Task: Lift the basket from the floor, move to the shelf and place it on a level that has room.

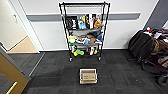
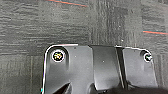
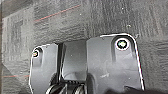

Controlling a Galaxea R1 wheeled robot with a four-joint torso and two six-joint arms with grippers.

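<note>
In the head view the cream-white basket (image 1: 88, 76) sits upright on the dark carpet floor (image 1: 120, 72), a short way in front of me and near the middle. Behind it, against the white wall, stands the black wire shelf (image 1: 84, 30) on small castors. Its top level (image 1: 84, 4) looks bare, while the lower tiers are crowded with boxes, bottles and colourful items. Both wrist views look down on the floor (image 2: 75, 25) (image 3: 112, 17), with thin red lines running across the carpet.
A dark pile of bags and wheeled gear (image 1: 147, 48) fills the right side. At the left an open doorway leads to tan wooden flooring (image 1: 23, 46). A tan door edge (image 1: 12, 73) slants across the near left corner.
</note>
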